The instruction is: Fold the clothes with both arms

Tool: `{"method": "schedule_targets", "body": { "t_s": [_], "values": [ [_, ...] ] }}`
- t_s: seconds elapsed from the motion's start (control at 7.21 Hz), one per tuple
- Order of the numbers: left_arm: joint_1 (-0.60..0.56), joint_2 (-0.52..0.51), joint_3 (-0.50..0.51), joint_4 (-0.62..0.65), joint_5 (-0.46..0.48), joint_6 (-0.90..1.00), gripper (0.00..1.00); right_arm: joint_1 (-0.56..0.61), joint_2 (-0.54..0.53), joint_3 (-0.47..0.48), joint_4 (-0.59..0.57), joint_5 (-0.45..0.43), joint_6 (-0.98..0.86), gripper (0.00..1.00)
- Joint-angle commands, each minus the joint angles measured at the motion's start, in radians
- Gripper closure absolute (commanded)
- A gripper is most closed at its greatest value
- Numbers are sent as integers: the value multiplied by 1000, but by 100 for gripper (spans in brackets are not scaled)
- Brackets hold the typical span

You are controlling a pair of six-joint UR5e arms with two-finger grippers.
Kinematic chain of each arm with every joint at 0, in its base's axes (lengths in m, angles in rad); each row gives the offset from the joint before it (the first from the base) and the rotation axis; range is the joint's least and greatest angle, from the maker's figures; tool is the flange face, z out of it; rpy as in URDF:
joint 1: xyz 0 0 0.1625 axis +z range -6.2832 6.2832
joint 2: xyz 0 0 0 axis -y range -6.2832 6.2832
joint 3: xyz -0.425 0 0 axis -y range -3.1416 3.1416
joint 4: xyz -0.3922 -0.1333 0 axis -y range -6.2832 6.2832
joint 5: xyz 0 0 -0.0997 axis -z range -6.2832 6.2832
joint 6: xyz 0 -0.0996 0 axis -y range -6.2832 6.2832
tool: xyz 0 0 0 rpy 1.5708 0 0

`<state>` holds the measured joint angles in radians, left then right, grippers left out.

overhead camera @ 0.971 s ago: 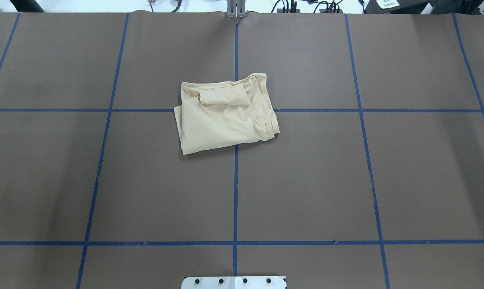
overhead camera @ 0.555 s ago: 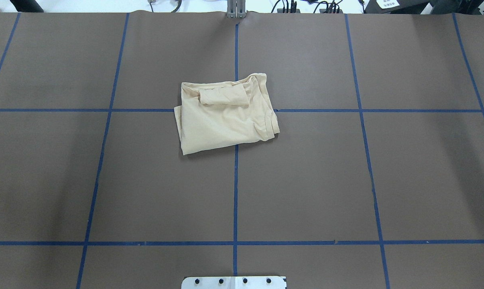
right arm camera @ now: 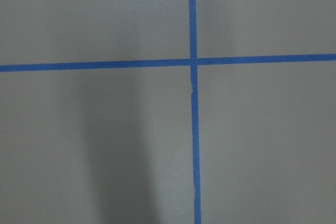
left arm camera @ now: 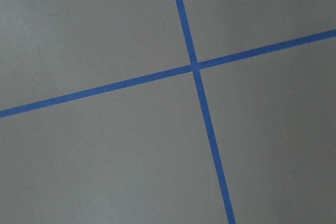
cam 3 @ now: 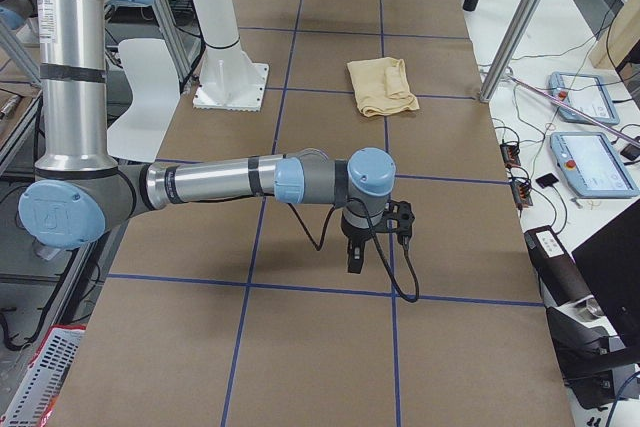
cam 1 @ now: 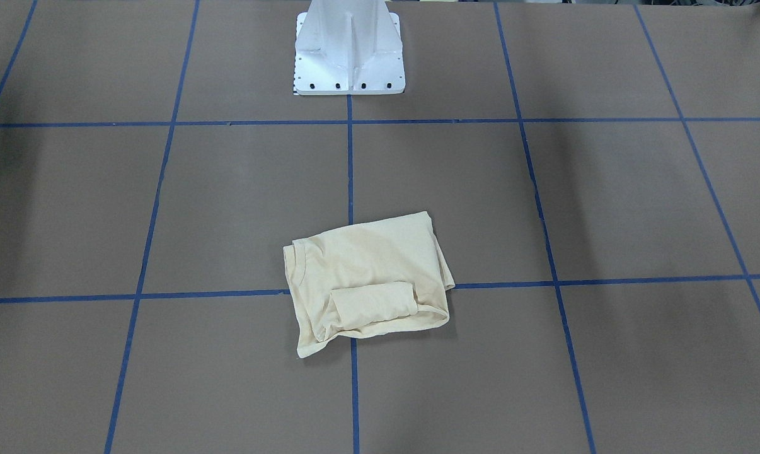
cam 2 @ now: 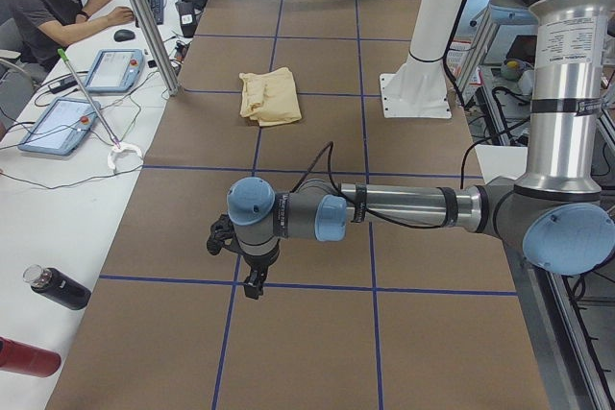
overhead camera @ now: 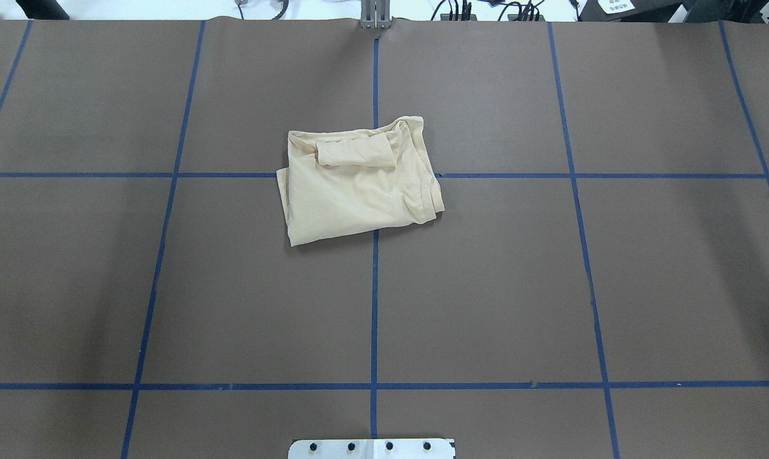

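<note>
Since the T-shirt (overhead camera: 359, 188) is soft, light knit cloth, it is expected to drape and lose its shape when lifted; no stiffness is to be counted on. It lies as a compact, roughly rectangular bundle near the middle of the table (overhead camera: 168, 287), across a crossing of the blue tape lines (overhead camera: 374, 306) and on the side far from the white pedestal base (cam 1: 348, 50). A folded sleeve (overhead camera: 357, 155) is laid on top along the far edge, and the ribbed neck opening (overhead camera: 426, 196) is seen at the bundle's right edge in the overhead view. No print is visible. The folding is judged to be largely or wholly done.

If a further fold is required, hold is best taken at two corners of one edge, with all layers pinched together so that the stack is not pulled apart. The loose sleeve is likely to slide off if the bundle is tilted.

The shirt is touched by neither hand. The left hand (cam 2: 252, 280) is pointed down over bare table, well apart from the shirt, and the right hand (cam 3: 356, 252) is placed likewise toward the opposite end. Nothing is seen held in either. Both hands appear only in the side views, and only table and tape are shown by the wrist views, so it cannot be told whether the fingers are spread or pressed together.
</note>
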<state>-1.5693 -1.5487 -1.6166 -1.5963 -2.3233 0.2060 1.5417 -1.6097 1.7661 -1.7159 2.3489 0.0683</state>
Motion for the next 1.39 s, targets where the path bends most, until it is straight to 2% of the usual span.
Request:
{"method": "schedule_targets", "body": {
  "t_s": [0.0, 0.56, 1.25],
  "values": [
    [0, -2, 0, 1, -1, -7, 0, 0, 1, -1, 1, 1, 1, 0],
    [0, 1, 1, -1, -2, -187, 0, 0, 1, -2, 1, -2, 1, 1],
    [0, 1, 1, -1, -2, -191, 0, 0, 13, -5, 1, -5, 1, 0]
  ]
}}
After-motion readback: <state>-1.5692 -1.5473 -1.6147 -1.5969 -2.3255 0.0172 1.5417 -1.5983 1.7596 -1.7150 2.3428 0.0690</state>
